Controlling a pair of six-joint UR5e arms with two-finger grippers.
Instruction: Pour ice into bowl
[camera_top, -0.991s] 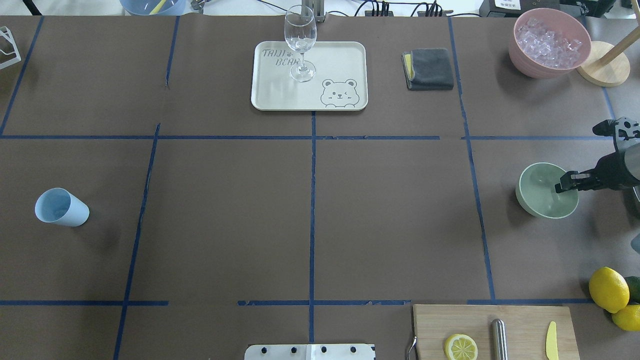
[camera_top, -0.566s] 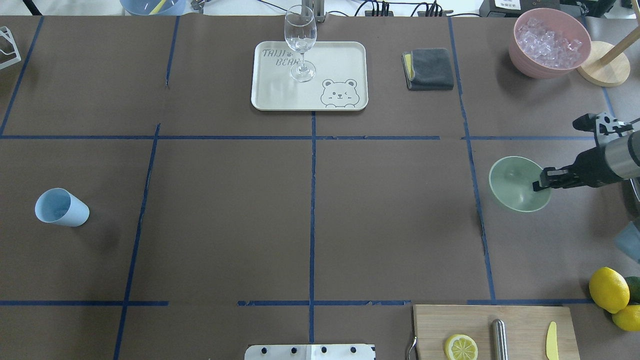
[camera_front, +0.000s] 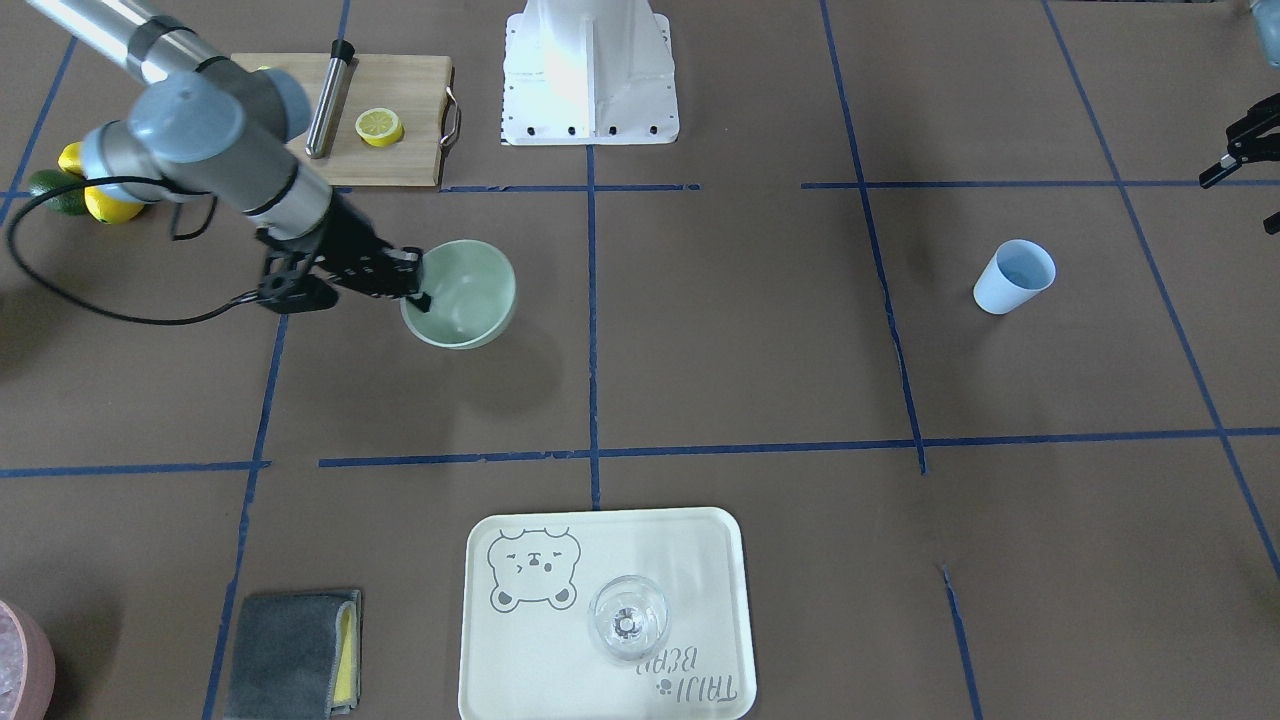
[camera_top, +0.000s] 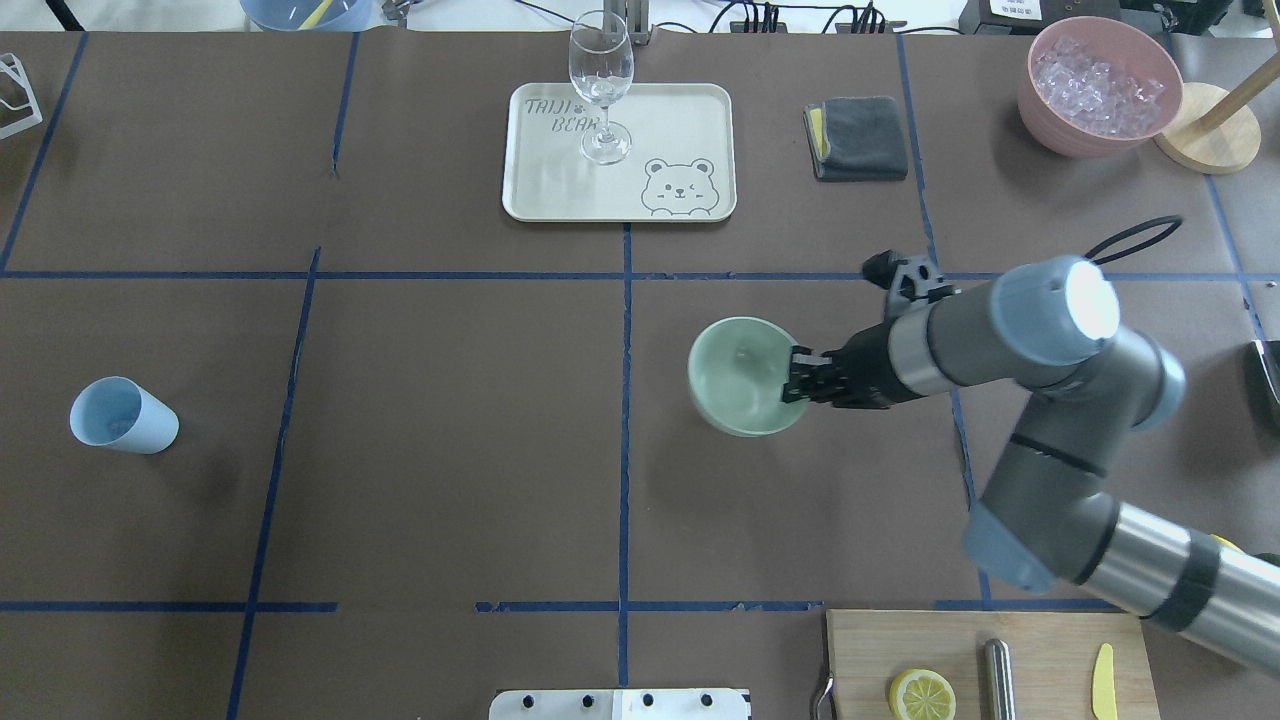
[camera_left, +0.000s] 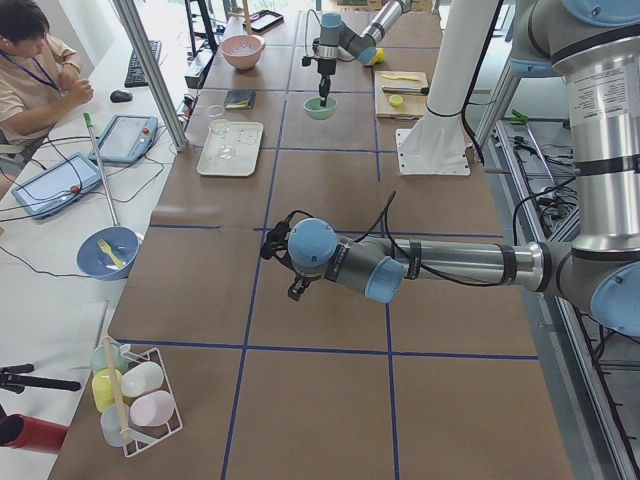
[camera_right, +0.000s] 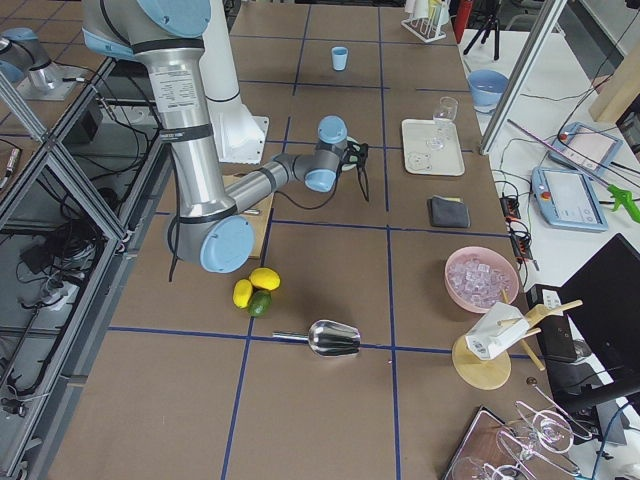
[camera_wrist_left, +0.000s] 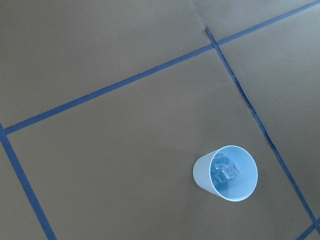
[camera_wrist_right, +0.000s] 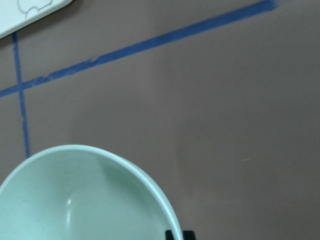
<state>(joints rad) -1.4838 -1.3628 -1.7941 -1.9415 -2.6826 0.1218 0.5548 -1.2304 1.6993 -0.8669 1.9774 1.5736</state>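
Observation:
The pale mint-green bowl is just right of the table's centre line and looks empty; it also shows in the front view and the right wrist view. My right gripper is shut on its right rim. The ice lies as a few clear cubes inside the blue cup, which stands upright at the far left. My left gripper shows only at the front view's edge, above and apart from the cup; it is open.
A pink bowl full of ice cubes stands at the back right. A tray with a wine glass is at the back centre, a grey cloth beside it. A cutting board is at the front right.
My right arm has carried the bowl from the table's right side leftward to near the centre line. The cup has not moved.

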